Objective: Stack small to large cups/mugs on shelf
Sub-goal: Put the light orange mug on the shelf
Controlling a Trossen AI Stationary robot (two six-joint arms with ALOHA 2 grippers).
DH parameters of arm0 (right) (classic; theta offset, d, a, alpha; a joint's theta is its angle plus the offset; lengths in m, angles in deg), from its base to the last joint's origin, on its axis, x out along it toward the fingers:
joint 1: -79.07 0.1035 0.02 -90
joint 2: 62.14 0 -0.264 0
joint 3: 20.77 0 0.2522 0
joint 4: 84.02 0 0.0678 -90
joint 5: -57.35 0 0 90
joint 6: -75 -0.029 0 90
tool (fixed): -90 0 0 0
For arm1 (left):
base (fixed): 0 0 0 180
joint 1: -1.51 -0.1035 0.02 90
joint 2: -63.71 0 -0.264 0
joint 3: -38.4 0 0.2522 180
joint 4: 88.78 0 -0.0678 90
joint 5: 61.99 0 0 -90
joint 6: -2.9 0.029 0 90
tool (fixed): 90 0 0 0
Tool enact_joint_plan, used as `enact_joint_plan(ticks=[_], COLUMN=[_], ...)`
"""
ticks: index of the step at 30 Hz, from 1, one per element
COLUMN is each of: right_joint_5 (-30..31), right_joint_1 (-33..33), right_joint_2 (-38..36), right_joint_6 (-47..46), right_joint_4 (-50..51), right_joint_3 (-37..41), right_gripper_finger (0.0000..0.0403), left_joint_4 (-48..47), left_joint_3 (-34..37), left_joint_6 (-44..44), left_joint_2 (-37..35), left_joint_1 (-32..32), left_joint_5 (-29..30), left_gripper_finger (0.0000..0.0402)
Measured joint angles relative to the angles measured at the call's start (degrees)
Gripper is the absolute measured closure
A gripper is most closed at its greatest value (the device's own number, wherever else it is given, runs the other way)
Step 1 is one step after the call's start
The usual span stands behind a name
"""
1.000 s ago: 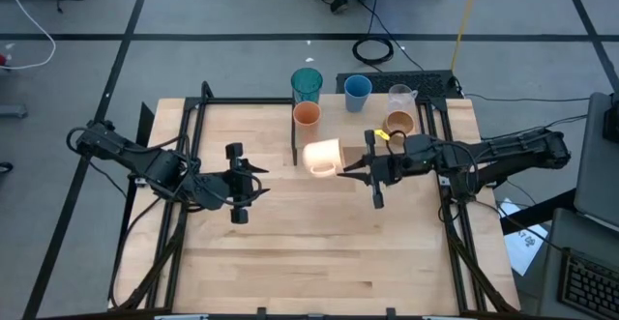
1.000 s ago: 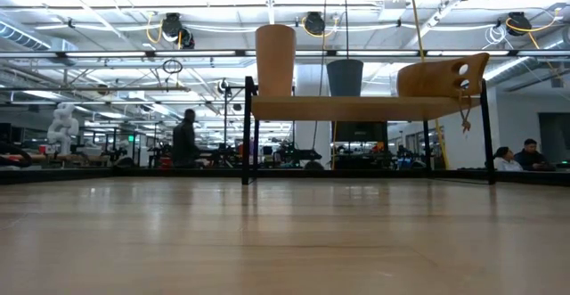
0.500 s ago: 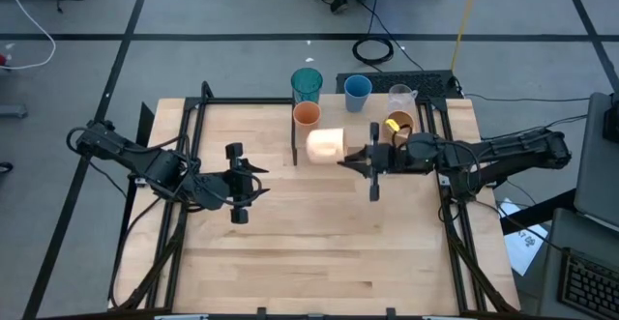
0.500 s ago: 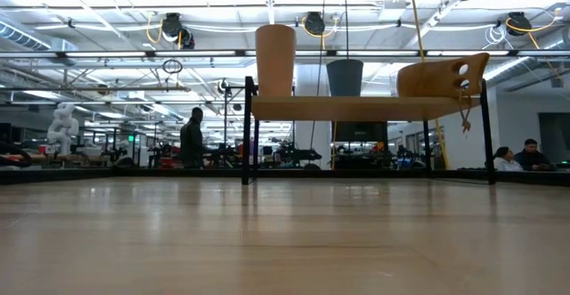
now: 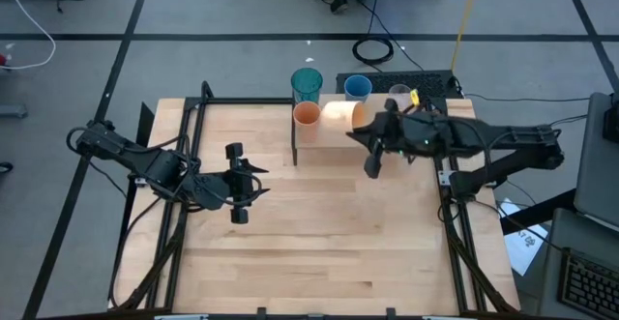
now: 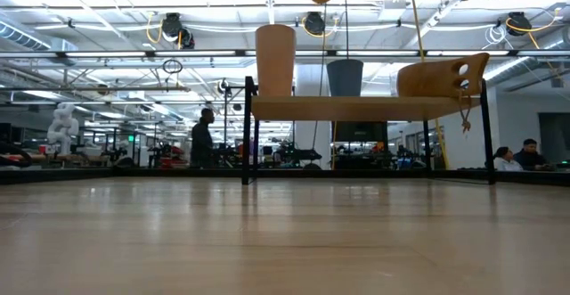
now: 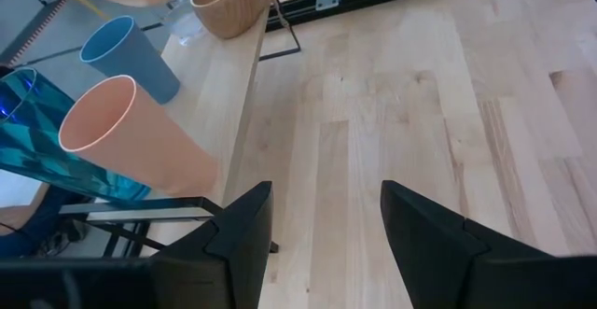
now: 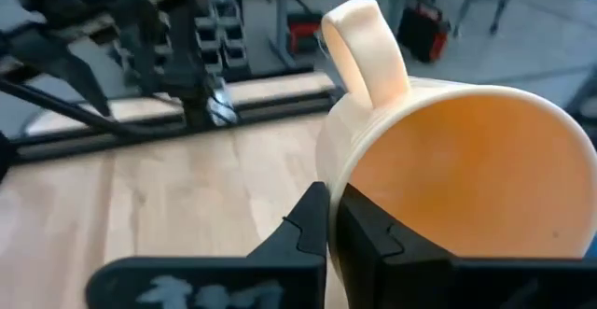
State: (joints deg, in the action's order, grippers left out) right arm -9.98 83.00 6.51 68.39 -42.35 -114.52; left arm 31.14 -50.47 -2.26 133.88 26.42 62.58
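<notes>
Right gripper (image 5: 366, 138): fingers (image 8: 312, 220) pinched fully together on the rim of the orange handled mug (image 5: 340, 113); the mug lies tipped on its side ahead of the fingertips, in the air above the shelf (image 6: 356, 108), close beside the orange cup (image 5: 307, 115). Right arm stretched level across the shelf from its side of the counter (image 5: 319, 243).

Left gripper (image 5: 253, 183): fingers (image 7: 238, 230) parted, holding nothing, hanging over bare counter, well apart from the shelf.
</notes>
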Motion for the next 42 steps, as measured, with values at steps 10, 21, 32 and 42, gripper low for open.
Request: enact_joint_plan(ticks=[10,21,32,42], right_joint_5=[-0.43,-11.22,-15.31,-17.50], right_joint_1=[-6.07,-12.54,-18.59,-19.69], right_joint_2=[13.34,22.74,28.54,32.79], right_joint_6=[-2.21,-3.26,-4.15,-0.78], right_joint_4=[27.20,44.25,56.58,58.13], right_joint_3=[-22.86,-36.19,-38.68,-38.68], right_gripper_finger=[0.0402,0.0402,0.0401,0.0400], left_joint_4=[-0.03,0.06,0.15,0.39], left_joint_3=[0.00,0.00,0.00,0.00], left_joint_6=[0.43,0.86,1.65,1.65], left_joint_2=[0.00,0.00,0.00,0.00], left_joint_1=[0.00,0.00,0.00,0.00], left_joint_5=[0.00,0.02,0.02,0.02], left_gripper_finger=[0.0199,0.0199,0.0199,0.0199])
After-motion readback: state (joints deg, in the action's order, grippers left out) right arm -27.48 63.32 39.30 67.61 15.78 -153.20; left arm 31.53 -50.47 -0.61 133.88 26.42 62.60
